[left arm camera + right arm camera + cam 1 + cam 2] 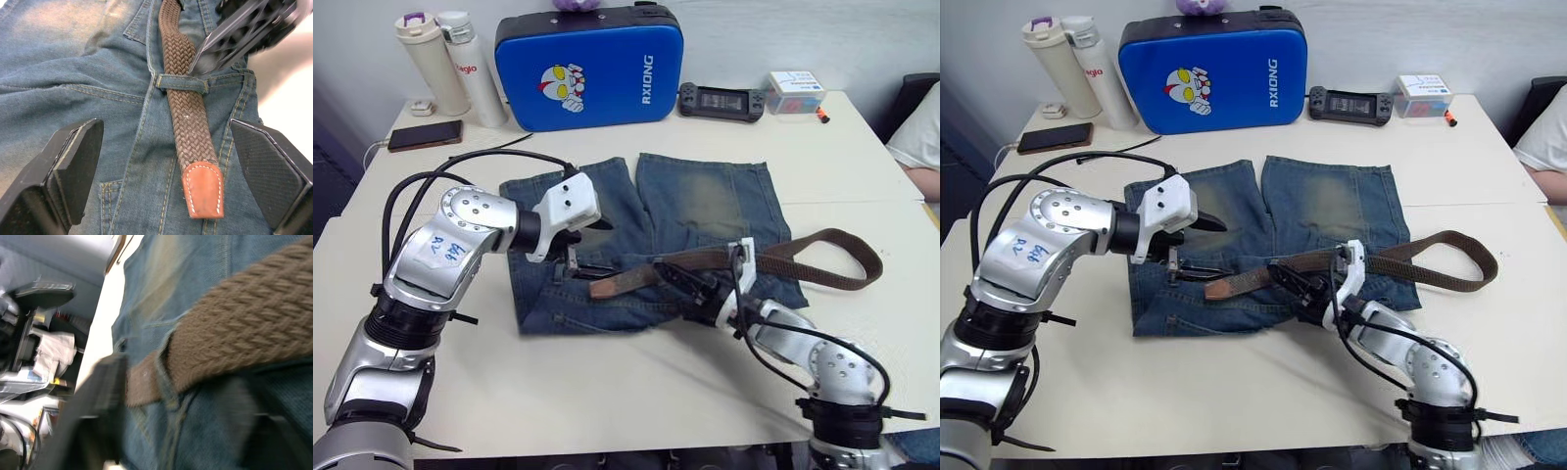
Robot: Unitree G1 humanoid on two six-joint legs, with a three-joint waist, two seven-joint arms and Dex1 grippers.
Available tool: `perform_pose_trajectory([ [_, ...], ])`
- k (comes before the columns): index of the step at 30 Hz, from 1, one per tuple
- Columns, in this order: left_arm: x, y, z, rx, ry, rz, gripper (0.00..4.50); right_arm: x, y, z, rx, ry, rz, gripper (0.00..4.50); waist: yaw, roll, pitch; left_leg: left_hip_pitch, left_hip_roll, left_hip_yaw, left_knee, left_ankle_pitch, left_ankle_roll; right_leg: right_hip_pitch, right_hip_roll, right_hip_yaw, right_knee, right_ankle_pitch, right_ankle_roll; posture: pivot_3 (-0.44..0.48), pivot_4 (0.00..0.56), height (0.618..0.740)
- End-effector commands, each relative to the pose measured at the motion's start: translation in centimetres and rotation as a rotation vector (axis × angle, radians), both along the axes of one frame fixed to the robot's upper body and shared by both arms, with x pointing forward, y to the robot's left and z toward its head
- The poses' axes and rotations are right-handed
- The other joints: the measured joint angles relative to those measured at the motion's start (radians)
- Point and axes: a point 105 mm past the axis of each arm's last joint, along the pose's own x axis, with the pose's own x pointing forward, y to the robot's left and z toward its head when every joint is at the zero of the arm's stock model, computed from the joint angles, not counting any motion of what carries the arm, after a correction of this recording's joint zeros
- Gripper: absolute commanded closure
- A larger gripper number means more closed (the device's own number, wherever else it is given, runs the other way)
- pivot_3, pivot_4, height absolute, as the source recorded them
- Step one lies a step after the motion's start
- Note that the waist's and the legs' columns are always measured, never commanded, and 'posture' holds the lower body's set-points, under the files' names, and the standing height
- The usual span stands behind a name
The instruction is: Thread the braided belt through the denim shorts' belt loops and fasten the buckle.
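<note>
One belt (pixel 783 257); one shorts (pixel 705 201); two bottles (pixel 431 61).

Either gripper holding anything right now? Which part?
Left gripper is open, straddling the belt tip past a belt loop, holding nothing. Right gripper is at the belt mid-strap on the shorts; whether it grips cannot be told.

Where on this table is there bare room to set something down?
Bare table lies along the near edge, below the denim shorts, and right of the braided belt. The back edge is crowded: bottles, blue case, game console.
</note>
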Motion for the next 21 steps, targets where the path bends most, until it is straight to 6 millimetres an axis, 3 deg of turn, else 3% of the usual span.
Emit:
perform_pose_trajectory([
  [1, -0.7, -0.4, 0.6, 0.012, -0.042, -0.059, 0.0, -1.9, -1.9, 1.3, -0.139, -0.083, 0.091, 0.05, 0.006, 0.0, 0.0, 0.0, 0.0, 0.0, 0.0, 0.0, 0.0, 0.001, 0.0, 0.0, -0.001, 0.0, 0.0, 0.0, 0.15, 0.664],
  [7, -2.6, -0.1, -0.4, 0.043, -0.074, -0.214, 0.0, -3.8, -4.2, 1.6, -0.496, -0.207, 0.274, 0.05, 0.013, 0.0, 0.0, 0.0, 0.003, 0.002, 0.001, 0.0, 0.001, 0.003, -0.001, 0.0, -0.006, 0.0, 0.0, 0.0, 0.15, 0.664],
  [11, -2.6, 0.6, -2.8, 0.135, -0.157, -0.261, 0.0, -2.9, -5.5, 1.6, -0.716, -0.349, 0.296, 0.05, 0.017, 0.0, 0.001, 0.0, 0.003, 0.004, 0.0, 0.0, 0.001, 0.003, -0.002, 0.0, -0.008, 0.0, 0.0, 0.0, 0.15, 0.664],
  [15, -2.4, 0.7, -3.5, 0.135, -0.203, -0.266, 0.0, -1.8, -6.5, 1.0, -0.812, -0.394, 0.291, 0.05, 0.021, -0.001, 0.001, 0.0, 0.003, 0.004, 0.001, 0.0, 0.001, 0.003, -0.002, -0.001, -0.008, 0.0, 0.0, 0.0, 0.15, 0.664],
  [18, -2.2, 0.5, -3.1, 0.122, -0.244, -0.257, 0.0, -1.2, -7.5, 0.2, -0.863, -0.344, 0.285, 0.87, 0.022, -0.001, 0.001, -0.001, 0.002, 0.002, 0.003, 0.0, 0.002, 0.004, -0.003, -0.001, -0.008, 0.0, 0.0, 0.0, 0.15, 0.664],
  [21, -2.3, 0.4, -2.7, 0.096, -0.256, -0.252, 0.0, -0.7, -8.0, 0.0, -0.866, -0.314, 0.256, 2.21, 0.021, -0.001, 0.001, -0.001, 0.002, 0.002, 0.003, 0.0, 0.002, 0.004, -0.003, -0.001, -0.008, 0.0, 0.0, 0.0, 0.15, 0.664],
])
